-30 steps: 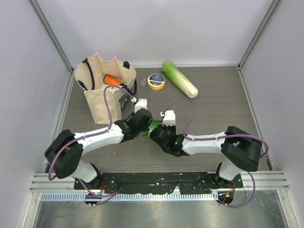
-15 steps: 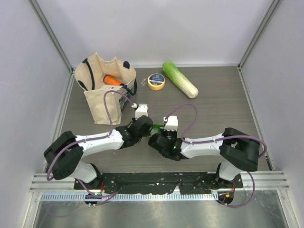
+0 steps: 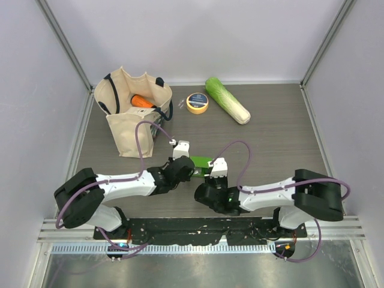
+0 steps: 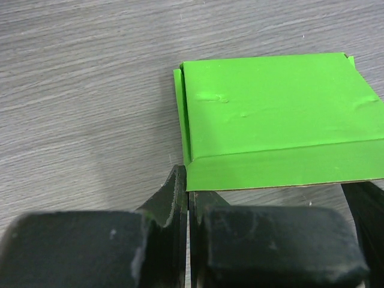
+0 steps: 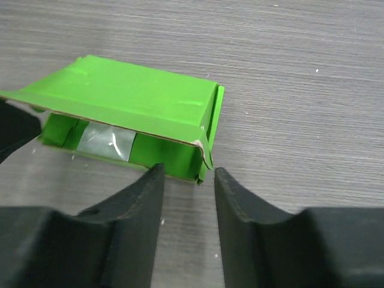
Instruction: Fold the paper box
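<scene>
Since a second ago both arms have drawn back toward 6 o'clock, and the right claw [image 5: 188,170] has gone from closed to open, so more of the box [image 3: 201,161] now shows between the two wrists. The box lies on the table [image 3: 276,132] just 6 o'clock of its centre, flat side up and partly folded. In the right wrist view its long side gapes, showing a shiny whitish piece of plastic inside. The right claw's jaws stand apart, holding nothing, with the box's right near corner just beyond the gap. The left claw [image 4: 187,183] is closed at the box's 9 o'clock end, and its tips appear to pinch the thin side flap at the near corner. A bag [image 3: 129,129] with a carrot [image 3: 142,101] in it stands at 10 o'clock. A roll of tape [image 3: 197,102] sits at 12 and a cabbage [image 3: 227,100] at 1, all well apart from the box.
</scene>
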Motion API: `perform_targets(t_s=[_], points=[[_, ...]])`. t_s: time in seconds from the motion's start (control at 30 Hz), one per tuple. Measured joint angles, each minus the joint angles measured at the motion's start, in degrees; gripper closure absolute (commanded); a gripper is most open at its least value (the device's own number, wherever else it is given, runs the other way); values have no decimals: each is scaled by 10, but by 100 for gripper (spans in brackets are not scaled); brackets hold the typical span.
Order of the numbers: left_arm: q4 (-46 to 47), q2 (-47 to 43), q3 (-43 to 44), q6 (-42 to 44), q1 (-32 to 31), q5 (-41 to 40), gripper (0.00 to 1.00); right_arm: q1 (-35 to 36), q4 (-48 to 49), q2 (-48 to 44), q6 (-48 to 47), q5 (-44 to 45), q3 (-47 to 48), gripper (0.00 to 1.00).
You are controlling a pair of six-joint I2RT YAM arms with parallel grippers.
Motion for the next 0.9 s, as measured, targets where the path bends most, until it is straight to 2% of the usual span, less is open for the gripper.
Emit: perform_targets(t_s=[0.13,0.4,0.57,0.67,0.73,0.8,0.9], points=[[-7,5,0,0,-9,-5,100,19,-52,-82,3,-40,-10,44],[-9,24,0,-6,-20,-17,100,51,-116,-299,28,-150,-121,43],[-11,36,12,-9,-26,-25,100,49,-197,-410,42,-177,-105,38],[-14,43,19,-10,-28,-28,100,-16,-212,-441,45,-214,-49,38],[-17,48,23,-11,-29,-31,100,-122,-203,-427,37,-272,-10,38],[-20,50,25,-12,-31,-34,100,-217,-185,-387,25,-330,20,38],[-28,55,32,-15,-32,-39,100,-275,-152,-306,-3,-401,44,38]])
